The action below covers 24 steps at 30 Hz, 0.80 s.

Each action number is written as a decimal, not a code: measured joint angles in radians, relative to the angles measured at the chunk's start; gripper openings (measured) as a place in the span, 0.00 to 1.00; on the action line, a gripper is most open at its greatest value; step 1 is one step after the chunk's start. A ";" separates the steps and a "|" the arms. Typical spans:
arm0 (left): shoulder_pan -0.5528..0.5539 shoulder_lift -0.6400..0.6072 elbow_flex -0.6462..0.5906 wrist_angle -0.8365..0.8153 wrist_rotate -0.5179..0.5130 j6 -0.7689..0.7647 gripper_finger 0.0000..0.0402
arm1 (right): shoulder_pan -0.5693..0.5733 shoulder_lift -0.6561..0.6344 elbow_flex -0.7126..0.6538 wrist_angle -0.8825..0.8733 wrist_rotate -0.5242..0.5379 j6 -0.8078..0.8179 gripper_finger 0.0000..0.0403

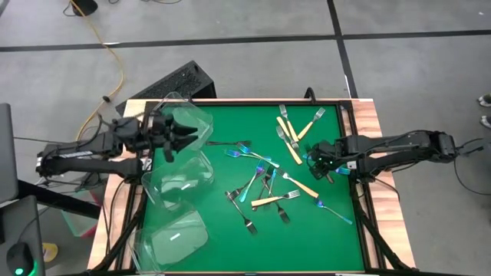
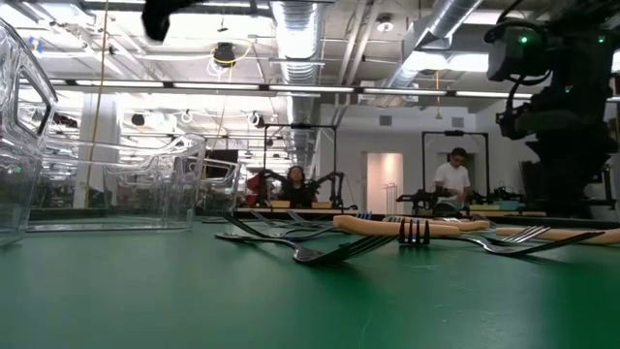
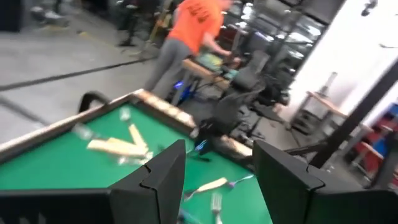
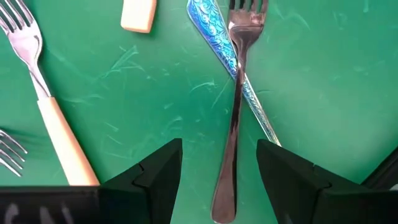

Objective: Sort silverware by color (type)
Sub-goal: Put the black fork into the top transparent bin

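Observation:
Forks lie scattered on the green mat (image 1: 192, 253): a crossed cluster of dark, blue and cream-handled ones in the middle (image 1: 261, 188), and cream-handled ones at the far right (image 1: 291, 134). My right gripper (image 1: 316, 157) points down at the mat's right side, open. In its wrist view the fingers (image 4: 219, 152) stand on either side of a dark metal fork's handle (image 4: 231, 143), which lies across a blue fork (image 4: 217, 43). A cream-handled fork (image 4: 59, 140) lies beside them. My left gripper (image 1: 182, 140) hovers open and level above the clear tubs, nothing between its fingers (image 3: 219, 155).
Three clear plastic tubs stand along the mat's left side: (image 1: 192, 119), (image 1: 173, 184), (image 1: 173, 238). A wooden rim (image 1: 372, 153) borders the table. A lone blue fork (image 1: 335, 211) lies at the near right. People work at benches in the room behind.

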 joint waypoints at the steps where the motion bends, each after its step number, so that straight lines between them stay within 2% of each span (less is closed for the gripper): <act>1: 0.000 -0.024 -0.030 0.016 -0.024 -0.018 0.43 | 0.000 0.000 -0.006 0.015 0.000 0.000 0.58; 4: 0.001 -0.092 -0.099 0.029 -0.087 -0.059 0.43 | 0.000 0.000 -0.040 0.044 0.000 0.010 0.58; 10: 0.000 -0.165 -0.134 0.064 -0.117 -0.076 0.43 | -0.004 0.000 -0.076 0.051 0.001 0.030 0.58; 20: 0.000 -0.172 -0.134 0.052 -0.139 -0.061 0.43 | 0.003 0.051 -0.115 0.117 0.001 0.053 0.57; 24: 0.000 -0.172 -0.134 0.046 -0.155 -0.049 0.43 | 0.004 0.096 -0.115 0.138 0.000 0.054 0.53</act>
